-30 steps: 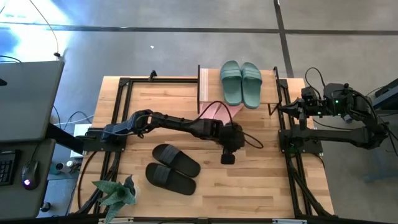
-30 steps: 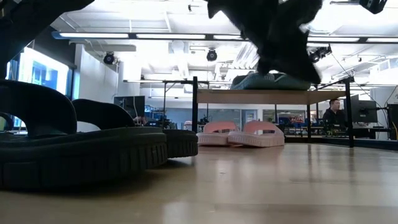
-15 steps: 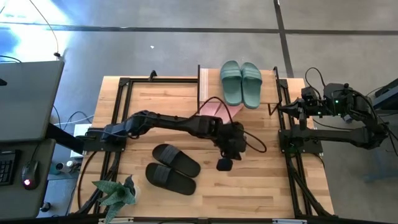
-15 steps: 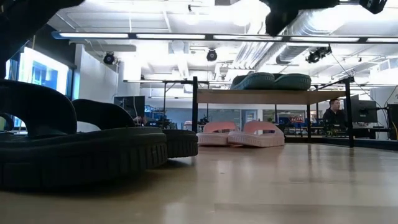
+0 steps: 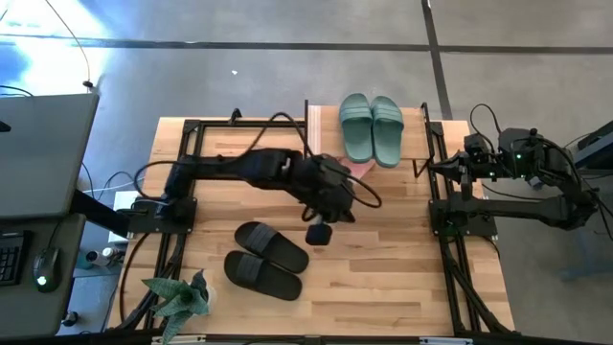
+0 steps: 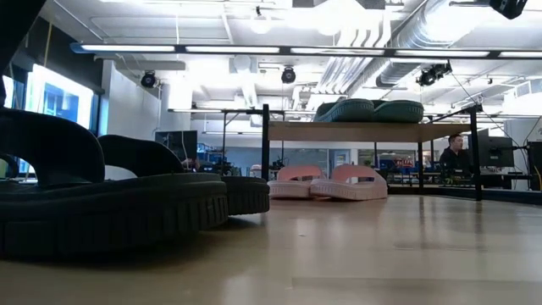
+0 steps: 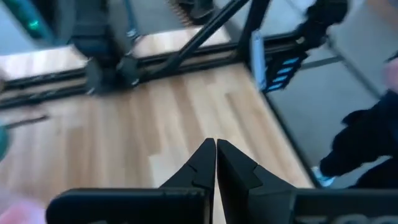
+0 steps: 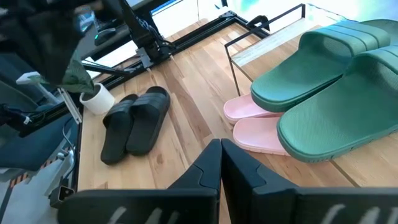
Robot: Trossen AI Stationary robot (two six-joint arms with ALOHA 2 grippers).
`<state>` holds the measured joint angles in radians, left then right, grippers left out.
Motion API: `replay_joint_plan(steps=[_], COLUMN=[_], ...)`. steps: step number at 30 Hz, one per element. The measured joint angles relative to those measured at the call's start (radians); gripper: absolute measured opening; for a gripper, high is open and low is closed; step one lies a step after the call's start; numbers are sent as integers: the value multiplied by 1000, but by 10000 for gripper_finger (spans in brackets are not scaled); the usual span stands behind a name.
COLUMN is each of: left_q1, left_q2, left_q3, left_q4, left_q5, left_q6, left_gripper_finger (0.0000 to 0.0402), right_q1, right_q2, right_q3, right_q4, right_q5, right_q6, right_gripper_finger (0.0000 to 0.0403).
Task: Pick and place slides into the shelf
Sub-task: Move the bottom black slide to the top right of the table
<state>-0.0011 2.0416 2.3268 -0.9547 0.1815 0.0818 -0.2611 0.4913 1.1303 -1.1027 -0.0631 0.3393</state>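
The sage green slides [image 5: 372,127] lie side by side on the shelf's top board [image 5: 319,132], and also show in the low view [image 6: 370,110] and the right wrist view [image 8: 336,81]. The pink slides [image 6: 330,180] stand on the table under the shelf [image 6: 364,131]; from above only their edge [image 5: 356,167] shows. The black slides [image 5: 268,259] rest sole-down on the table's near left part. My left gripper [image 5: 319,233] hangs shut above the table between the black pair and the shelf, holding nothing [image 7: 216,152]. My right gripper [image 8: 221,149] is shut and waits at the table's right edge.
A potted plant [image 5: 178,297] stands at the table's near left corner. Black frame rails [image 5: 187,172] run along the left and right sides. Bare wood lies beyond the black slides. A person [image 6: 455,157] sits in the room behind. Bare wood lies near right [image 5: 402,278].
My left arm has folded back from the shelf: its gripper has risen out of the low view and moved toward the table's left. The slides have stayed where they were.
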Motion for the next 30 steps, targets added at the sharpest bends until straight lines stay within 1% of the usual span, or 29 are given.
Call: replay_joint_plan(steps=[3, 9, 11, 13, 17, 20, 23, 27, 28, 30], left_q1=[0, -5, -16, -32, -79, -120, -164, -230, -247, -281], left_q2=[-24, -67, -68, -79, -105, -122, -148, -158, -156, -157], left_q3=[-2, -1, -1, -3, -2, -2, -1, -1, -2, -18], left_q4=[-87, -206, -242, -314, -396, -425, -466, -586, -621, -609], left_q5=[-57, -66, -89, -144, -259, -336, -434, -567, -588, -618], left_q6=[-7, -64, -88, -116, -189, -254, -345, -512, -555, -606], left_gripper_finger=[5, 5, 5, 5, 5, 5, 5, 5, 5, 5], right_q1=[0, 0, 0, 0, 0, 0, 0, 0, 0, 0], right_q2=[0, 0, 0, 0, 0, 0, 0, 0, 0, 0], right_q3=[0, 0, 0, 0, 0, 0, 0, 0, 0, 0], right_q4=[0, 0, 0, 0, 0, 0, 0, 0, 0, 0], right_q5=[0, 0, 0, 0, 0, 0, 0, 0, 0, 0], right_q6=[0, 0, 0, 0, 0, 0, 0, 0, 0, 0], right_gripper_finger=[2, 2, 2, 2, 2, 2, 2, 2, 2, 2])
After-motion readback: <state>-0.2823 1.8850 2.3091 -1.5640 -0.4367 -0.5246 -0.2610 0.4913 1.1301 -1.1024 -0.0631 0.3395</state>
